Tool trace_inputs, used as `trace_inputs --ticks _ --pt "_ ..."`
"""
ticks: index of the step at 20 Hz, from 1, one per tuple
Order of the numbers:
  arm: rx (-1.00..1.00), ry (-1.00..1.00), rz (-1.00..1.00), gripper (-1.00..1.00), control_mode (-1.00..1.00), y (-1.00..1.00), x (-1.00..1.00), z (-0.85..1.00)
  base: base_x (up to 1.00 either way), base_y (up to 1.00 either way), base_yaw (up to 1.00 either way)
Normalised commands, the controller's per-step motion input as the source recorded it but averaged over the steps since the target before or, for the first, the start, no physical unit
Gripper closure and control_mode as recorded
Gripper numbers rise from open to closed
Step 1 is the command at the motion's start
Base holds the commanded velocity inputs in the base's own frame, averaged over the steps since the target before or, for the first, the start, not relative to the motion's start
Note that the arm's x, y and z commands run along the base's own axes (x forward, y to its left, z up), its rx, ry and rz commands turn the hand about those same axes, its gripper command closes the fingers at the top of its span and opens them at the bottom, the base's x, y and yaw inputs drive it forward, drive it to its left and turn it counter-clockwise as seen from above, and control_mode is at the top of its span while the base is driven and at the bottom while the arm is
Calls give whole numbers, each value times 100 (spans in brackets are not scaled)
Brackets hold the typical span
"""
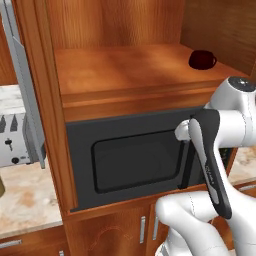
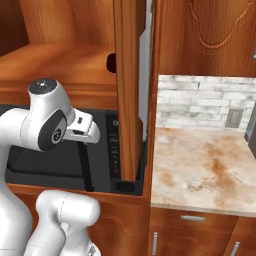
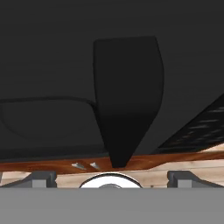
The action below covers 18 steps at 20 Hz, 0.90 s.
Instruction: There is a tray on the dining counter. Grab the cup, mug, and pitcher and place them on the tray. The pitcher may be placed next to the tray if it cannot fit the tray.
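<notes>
The dark maroon mug (image 1: pixel 202 59) stands upright at the back right of the wooden shelf (image 1: pixel 125 70) above the microwave. In the right base view a sliver of the mug (image 2: pixel 110 62) peeks out behind a cabinet post. My gripper (image 3: pixel 112 179) is open and empty, its fingertips (image 3: pixel 41 178) far apart. It points at the microwave front, close to the dark vertical door handle (image 3: pixel 127 100), well below the mug. The tray, dining counter, cup and pitcher are out of view.
A black microwave (image 1: pixel 130 160) fills the cabinet niche under the shelf. A wooden post (image 2: pixel 127 100) separates it from a marble back counter (image 2: pixel 200 165) with a tiled wall. A toaster (image 1: pixel 12 140) sits at the left beside a grey open door (image 1: pixel 25 90).
</notes>
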Motion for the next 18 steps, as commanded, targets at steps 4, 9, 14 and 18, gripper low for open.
trace_inputs --ticks 4,9,14,18 --pt "0 0 0 -100 -100 0 0 0 7 0 0" --pt "0 -1 0 -100 -100 -3 0 6 0 0 0" --pt "0 -8 0 -100 -100 -9 -2 30 0 0 0" --pt "0 -9 0 -100 -100 -11 -1 48 0 0 0"
